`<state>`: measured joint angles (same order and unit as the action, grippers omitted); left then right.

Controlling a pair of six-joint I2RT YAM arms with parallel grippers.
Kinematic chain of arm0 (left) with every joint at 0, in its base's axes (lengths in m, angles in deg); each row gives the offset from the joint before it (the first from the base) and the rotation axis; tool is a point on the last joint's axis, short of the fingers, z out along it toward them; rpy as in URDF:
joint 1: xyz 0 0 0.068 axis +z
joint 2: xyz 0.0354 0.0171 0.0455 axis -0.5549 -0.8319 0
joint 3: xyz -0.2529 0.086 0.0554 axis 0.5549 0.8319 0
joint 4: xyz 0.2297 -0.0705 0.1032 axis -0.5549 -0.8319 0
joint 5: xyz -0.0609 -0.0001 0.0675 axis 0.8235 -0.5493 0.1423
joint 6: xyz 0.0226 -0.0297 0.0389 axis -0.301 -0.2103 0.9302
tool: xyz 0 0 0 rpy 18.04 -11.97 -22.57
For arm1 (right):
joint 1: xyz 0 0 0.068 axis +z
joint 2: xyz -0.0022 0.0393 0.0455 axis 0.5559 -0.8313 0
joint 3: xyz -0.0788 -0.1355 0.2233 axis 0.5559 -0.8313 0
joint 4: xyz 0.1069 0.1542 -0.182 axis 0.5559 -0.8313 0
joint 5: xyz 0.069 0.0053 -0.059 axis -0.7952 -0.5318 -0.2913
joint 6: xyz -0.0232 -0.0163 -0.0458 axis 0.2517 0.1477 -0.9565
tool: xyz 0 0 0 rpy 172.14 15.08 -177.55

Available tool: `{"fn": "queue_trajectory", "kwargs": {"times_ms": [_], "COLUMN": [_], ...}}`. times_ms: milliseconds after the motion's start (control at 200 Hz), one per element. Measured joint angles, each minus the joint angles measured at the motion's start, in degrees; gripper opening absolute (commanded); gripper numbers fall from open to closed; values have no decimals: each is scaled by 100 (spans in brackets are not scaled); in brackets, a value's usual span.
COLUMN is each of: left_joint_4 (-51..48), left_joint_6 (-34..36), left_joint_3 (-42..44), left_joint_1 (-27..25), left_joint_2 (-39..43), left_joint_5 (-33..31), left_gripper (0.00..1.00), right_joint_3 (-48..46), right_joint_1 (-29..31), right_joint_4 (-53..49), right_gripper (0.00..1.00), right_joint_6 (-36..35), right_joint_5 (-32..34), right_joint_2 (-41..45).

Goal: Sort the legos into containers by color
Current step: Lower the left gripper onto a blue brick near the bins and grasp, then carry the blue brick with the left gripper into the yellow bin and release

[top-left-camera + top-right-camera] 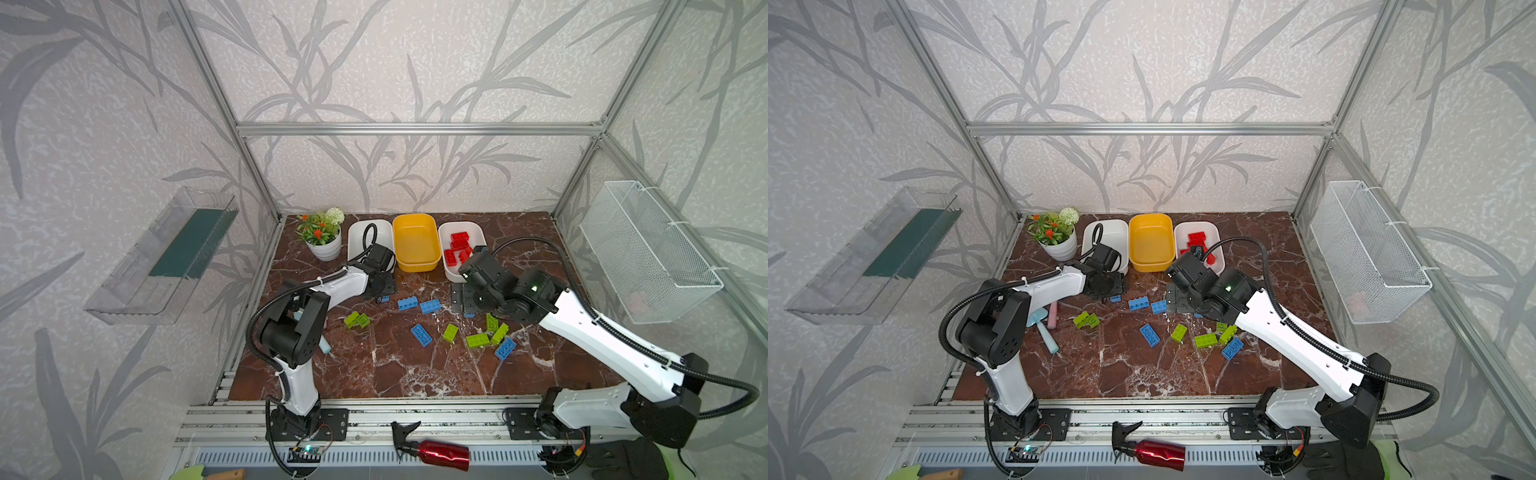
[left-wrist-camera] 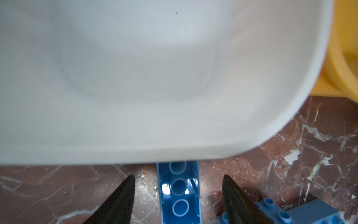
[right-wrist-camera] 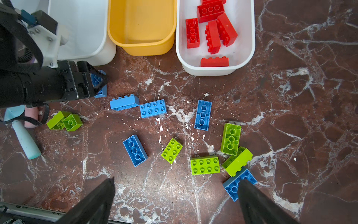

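Between the fingers of my left gripper (image 2: pixel 178 176), in the left wrist view, lies a blue lego (image 2: pixel 179 194), hollow side up. The jaws are about half open with a clear gap on each side, so nothing's gripped yet. I'm lined up along its length so I'd pinch the narrow way, I reckon. Straight ahead is the empty white tub (image 2: pixel 174 153), its rim hiding the brick's far end. That looks like the drop spot for blues. A second blue lego (image 2: pixel 290 213) sits just beside one finger and could get bumped.

Right wrist view: my right gripper (image 3: pixel 176 179) is spread wide and empty, hanging well above the loose blue legos (image 3: pixel 203 114) and green legos (image 3: pixel 205 164). Probably parked up there to leave the left one room. Ahead of it, the red legos (image 3: pixel 211 35) lie in the other white tub (image 3: pixel 249 50). The yellow tub (image 3: pixel 143 48) is empty, so greens go there, I guess. The table (image 3: pixel 300 97) is glossy red-brown marble with white veins. It looks slick, so bricks may skid.

In both top views an aluminium frame (image 1: pixel 415 129) boxes us in, with leafy grey wallpaper (image 1: pixel 415 62) behind. A flower pot (image 1: pixel 326 249) stands beside the empty tub, a wire basket (image 1: pixel 648 249) hangs out past my right gripper, and a clear shelf (image 1: pixel 162 257) out past my left.
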<state>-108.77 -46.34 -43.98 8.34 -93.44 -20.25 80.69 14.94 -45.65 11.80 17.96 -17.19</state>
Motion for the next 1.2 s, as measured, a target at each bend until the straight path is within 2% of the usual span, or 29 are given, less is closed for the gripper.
{"fn": "queue_trajectory", "kwargs": {"times_ms": [115,270,350,525,715,850,1050,1200], "left_joint_4": [42,28,13,-11,-577,-1196,-1808,-1915], "left_joint_6": [-52,-157,-192,-286,-391,-385,-138,188], "left_joint_3": [0,0,0,0,-57,-564,-2398,-4116], "left_joint_1": [-2,-22,-66,-275,-730,-960,-940,-885], "left_joint_2": [-85,-225,-225,-221,-92,42,-144,-1047], "left_joint_5": [-33,-85,-127,-273,-481,-623,-920,-1178], "left_gripper": [60,36,31,14,13,13,14,14], "right_joint_3": [-74,-190,-221,-260,-260,-262,-409,-632], "right_joint_1": [-28,-153,-271,-546,-756,-861,-944,-999], "right_joint_4": [-7,-37,-46,-35,-17,31,48,-46], "right_gripper": [99,99,99,99,99,99,99,99], "right_joint_6": [-4,-48,-125,-350,-673,-809,-837,-765], "right_joint_5": [17,7,-13,-166,-356,-455,-483,-376], "right_joint_2": [74,155,210,339,356,367,706,1191]}}
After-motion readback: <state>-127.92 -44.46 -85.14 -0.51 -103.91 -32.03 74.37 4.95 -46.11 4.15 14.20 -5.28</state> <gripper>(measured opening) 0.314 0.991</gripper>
